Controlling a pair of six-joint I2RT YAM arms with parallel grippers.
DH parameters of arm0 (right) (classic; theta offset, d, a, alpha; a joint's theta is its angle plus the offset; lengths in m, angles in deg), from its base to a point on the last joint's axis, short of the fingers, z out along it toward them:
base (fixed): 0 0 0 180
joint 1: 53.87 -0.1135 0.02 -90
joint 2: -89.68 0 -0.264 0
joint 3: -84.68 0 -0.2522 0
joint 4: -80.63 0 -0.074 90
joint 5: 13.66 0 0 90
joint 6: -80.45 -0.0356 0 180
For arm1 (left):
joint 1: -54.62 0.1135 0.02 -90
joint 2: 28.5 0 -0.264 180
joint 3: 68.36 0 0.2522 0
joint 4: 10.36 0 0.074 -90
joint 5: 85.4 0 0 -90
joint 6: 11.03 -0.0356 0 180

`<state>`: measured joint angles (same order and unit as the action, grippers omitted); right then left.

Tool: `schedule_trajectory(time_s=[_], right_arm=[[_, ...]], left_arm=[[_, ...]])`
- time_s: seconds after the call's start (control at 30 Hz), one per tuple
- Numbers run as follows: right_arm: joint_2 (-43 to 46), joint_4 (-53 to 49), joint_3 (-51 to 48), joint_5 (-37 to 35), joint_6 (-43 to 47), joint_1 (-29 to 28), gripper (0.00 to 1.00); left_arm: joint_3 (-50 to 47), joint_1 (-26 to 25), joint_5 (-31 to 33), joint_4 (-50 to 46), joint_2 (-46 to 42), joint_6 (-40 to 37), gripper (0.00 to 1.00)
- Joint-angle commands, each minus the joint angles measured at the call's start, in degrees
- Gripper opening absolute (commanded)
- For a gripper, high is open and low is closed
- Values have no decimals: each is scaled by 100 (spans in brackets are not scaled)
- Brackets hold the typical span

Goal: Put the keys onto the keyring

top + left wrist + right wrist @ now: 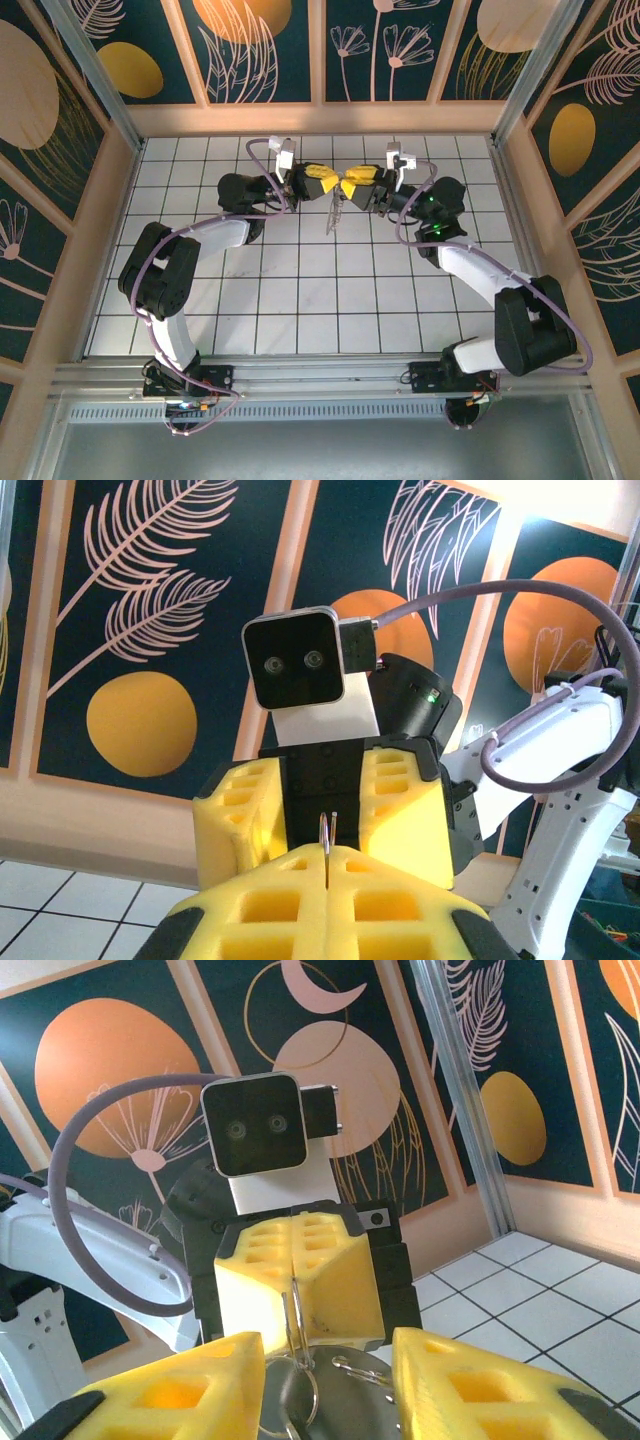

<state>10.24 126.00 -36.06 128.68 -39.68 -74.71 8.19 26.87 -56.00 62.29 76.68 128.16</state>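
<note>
Left wrist | keyring pinched by its ring in left gripper

The left gripper carries yellow rubbery plastic pads, matt and smooth, moulded with square pockets and framed in matt black plastic. The right gripper has the same pads. The keyring shows as thin, bright, polished metal wire. The keys look silvery metal, their finish too small to tell. The bench is smooth white tiling with a faint sheen. A cable is dull grey-mauve rubber.
</note>
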Motion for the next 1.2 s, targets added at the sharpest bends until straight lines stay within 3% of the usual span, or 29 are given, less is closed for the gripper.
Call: schedule_trajectory(time_s=[0.0, 0.2, 0.5, 0.77, 0.83, 0.97, 1.03, 1.17], right_arm=[[-70, 393, 213, -4, -72, -67, 34], [-113, 415, 267, -13, -85, -88, 26], [-132, 383, 293, -15, -63, -97, 0], [-105, 257, 313, -21, -2, -88, 0], [-115, 221, 337, -45, -19, -90, 19], [-137, 286, 355, -31, -71, -93, 21], [-163, 334, 355, -18, -103, -95, 18], [-193, 335, 359, 22, -100, -93, 0]], left_arm=[[111, -29, 100, 306, 28, 63, 0], [94, -29, 101, 349, 34, 94, 0], [85, -28, 102, 416, 63, 169, 0], [63, -37, 101, 420, 63, 175, 0], [54, -37, 110, 429, 48, 172, 0], [50, -38, 110, 437, 60, 189, 0], [43, -39, 101, 437, 62, 199, 0], [23, -38, 113, 447, 48, 204, 0]])
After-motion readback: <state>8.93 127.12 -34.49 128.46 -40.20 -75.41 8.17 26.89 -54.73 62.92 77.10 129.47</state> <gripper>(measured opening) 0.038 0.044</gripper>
